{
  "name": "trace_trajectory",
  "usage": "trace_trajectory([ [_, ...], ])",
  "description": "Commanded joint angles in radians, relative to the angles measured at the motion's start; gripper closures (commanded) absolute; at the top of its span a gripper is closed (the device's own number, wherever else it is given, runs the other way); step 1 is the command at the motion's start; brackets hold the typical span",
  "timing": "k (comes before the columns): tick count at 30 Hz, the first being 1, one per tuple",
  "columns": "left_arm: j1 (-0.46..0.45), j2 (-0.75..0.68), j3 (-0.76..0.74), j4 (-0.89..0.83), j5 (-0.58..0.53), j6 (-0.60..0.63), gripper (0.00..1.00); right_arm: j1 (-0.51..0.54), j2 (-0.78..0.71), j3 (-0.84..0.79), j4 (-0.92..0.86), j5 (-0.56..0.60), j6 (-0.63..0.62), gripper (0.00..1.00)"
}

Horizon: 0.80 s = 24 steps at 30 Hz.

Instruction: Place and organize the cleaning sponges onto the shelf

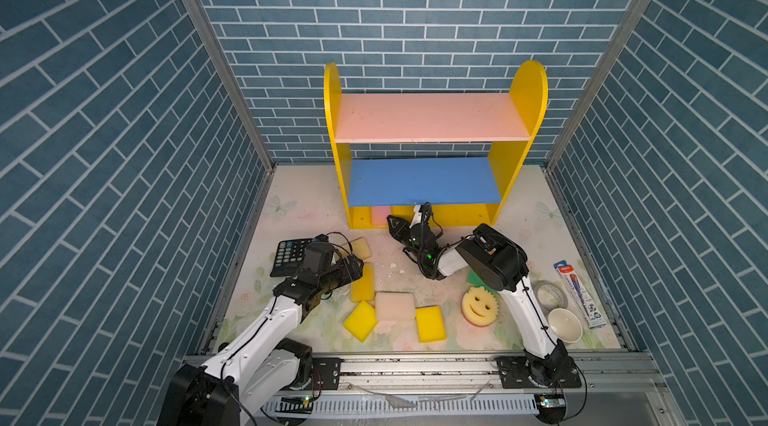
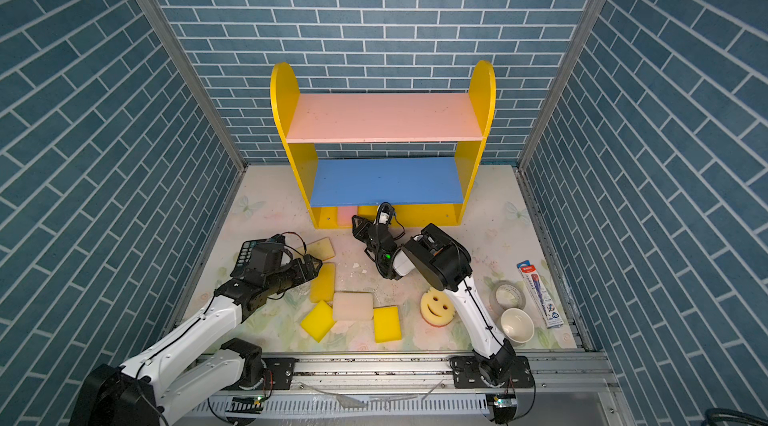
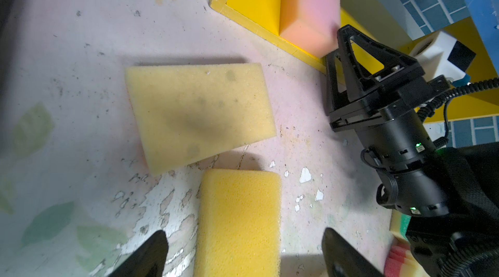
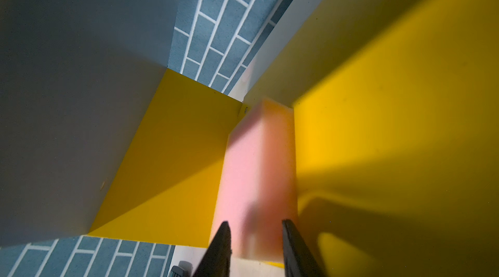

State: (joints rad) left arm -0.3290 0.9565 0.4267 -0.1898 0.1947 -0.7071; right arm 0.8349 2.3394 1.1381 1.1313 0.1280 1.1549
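Observation:
The shelf [image 1: 428, 116] stands at the back; its pink top and blue middle boards are bare. A pink sponge [image 1: 380, 215] stands on the yellow base, blurred in the right wrist view [image 4: 256, 175]. My right gripper [image 1: 392, 223] is at its near end, jaws narrowly apart on either side; whether they pinch it does not show. My left gripper [image 3: 245, 251] hangs open over a yellow sponge [image 3: 237, 221], beside a tan sponge [image 3: 199, 116]. Two more yellow sponges [image 1: 360, 320] [image 1: 430, 323], a whitish sponge [image 1: 395, 305] and the smiley sponge [image 1: 480, 305] lie in front. A green sponge [image 1: 473, 278] is half hidden under the right arm.
A black calculator [image 1: 289, 257] lies at the left behind the left arm. At the right edge sit a tape roll [image 1: 550, 293], a white cup [image 1: 565, 324] and a packaged pen [image 1: 575, 293]. Blue brick walls close in three sides.

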Motion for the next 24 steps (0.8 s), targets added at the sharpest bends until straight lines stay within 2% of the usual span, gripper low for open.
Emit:
trace_trajectory([
  [1, 0.006, -0.004, -0.009, -0.017, -0.020, -0.002, 0.10, 0.016, 0.050, -0.004, -0.138, -0.028, 0.039, 0.64],
  [15, 0.005, -0.013, -0.022, -0.011, -0.023, -0.003, 0.10, 0.022, 0.067, 0.031, -0.176, -0.028, 0.054, 0.62],
  [21, 0.005, -0.009, -0.018, -0.014, -0.018, -0.001, 0.10, 0.011, 0.057, 0.001, -0.158, -0.013, 0.054, 0.61],
  [24, 0.005, -0.016, -0.018, -0.022, -0.025, 0.001, 0.10, 0.006, 0.034, -0.035, -0.151, 0.003, 0.045, 0.58],
])
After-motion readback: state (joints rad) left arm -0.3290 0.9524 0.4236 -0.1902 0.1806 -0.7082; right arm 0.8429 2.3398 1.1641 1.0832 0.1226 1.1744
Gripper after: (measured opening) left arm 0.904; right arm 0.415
